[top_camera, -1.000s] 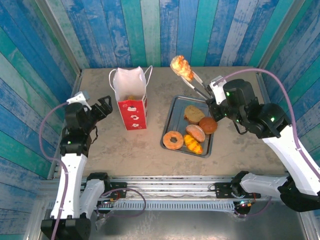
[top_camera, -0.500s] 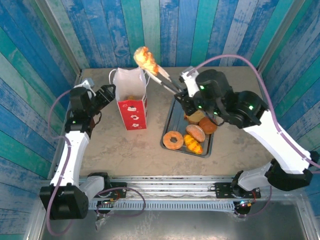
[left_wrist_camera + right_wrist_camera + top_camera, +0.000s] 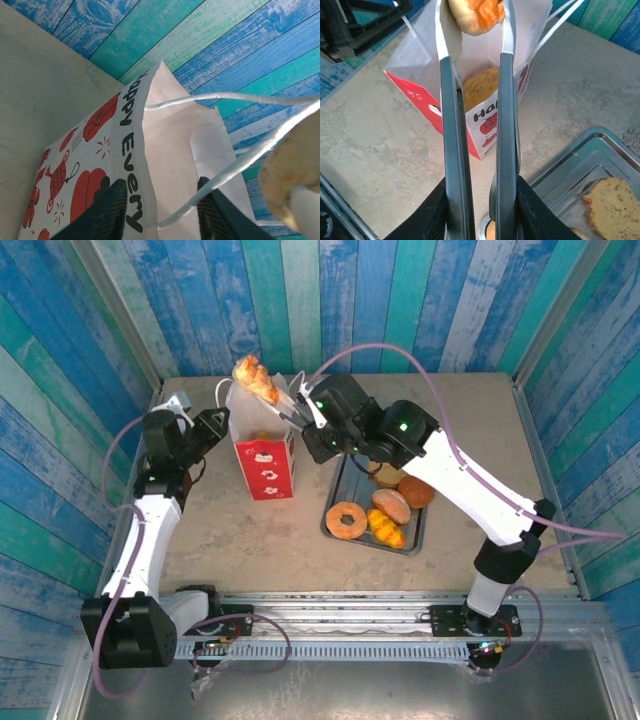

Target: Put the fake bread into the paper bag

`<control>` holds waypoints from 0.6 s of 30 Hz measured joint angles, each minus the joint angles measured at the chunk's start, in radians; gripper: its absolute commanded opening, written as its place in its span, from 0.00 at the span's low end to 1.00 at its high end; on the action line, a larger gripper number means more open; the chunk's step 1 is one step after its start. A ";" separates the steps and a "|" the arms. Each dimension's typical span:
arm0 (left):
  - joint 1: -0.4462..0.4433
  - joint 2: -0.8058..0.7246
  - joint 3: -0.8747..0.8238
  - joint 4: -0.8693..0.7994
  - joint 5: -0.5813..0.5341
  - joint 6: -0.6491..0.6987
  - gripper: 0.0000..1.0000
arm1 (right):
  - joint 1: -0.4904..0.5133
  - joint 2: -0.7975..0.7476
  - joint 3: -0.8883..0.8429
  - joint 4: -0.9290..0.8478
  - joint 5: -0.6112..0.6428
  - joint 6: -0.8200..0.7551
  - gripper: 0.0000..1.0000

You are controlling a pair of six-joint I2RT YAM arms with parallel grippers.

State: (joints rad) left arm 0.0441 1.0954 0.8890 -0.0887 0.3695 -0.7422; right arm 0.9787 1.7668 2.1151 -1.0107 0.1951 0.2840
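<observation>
While the bread [image 3: 252,377] hangs above the bag [image 3: 262,455], at the far side of its mouth and not yet inside, treat this step as a lowering, not a drop.

- Bread: one orange-topped piece, pinched between the tips of the tongs [image 3: 454,150]. The tong arms are pressed in on it, with no slack showing.
- Right gripper [image 3: 312,420]: clamped round both tong arms, reaching in from the right.
- Bag: upright, mouth open, another piece [image 3: 480,87] already at the bottom.
- Left gripper [image 3: 160,215]: at the bag's left rim, fingers apart on either side of the printed wall and not visibly pinching it.
- Tray [image 3: 340,465]: right of the bag, more pastries [image 3: 385,505] on it.

How to do it well, as I judge it:
1. Get the left grip firm on the rim before you descend, because the bag looks light enough to tip.
2. Centre the tips over the mouth, then bring them down steeply.
3. Keep clear of the cord handle [image 3: 215,97], which crosses the opening and may snag.
4. Let the tongs spread only once the bread is below the rim.
</observation>
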 measured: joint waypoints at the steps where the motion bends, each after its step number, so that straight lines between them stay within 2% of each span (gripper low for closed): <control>1: 0.000 0.000 -0.003 0.002 0.000 0.001 0.35 | 0.000 0.013 0.011 -0.008 0.005 0.002 0.23; 10: 0.000 -0.001 -0.030 0.006 -0.013 0.005 0.23 | 0.000 0.069 0.060 -0.090 0.036 0.007 0.25; 18: 0.000 -0.002 -0.043 0.006 -0.019 0.005 0.21 | 0.000 0.116 0.096 -0.143 0.057 0.003 0.33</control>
State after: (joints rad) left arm 0.0441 1.0939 0.8459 -0.0822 0.3500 -0.7368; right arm 0.9787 1.8832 2.2112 -1.1534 0.2520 0.2874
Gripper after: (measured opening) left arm 0.218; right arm 0.314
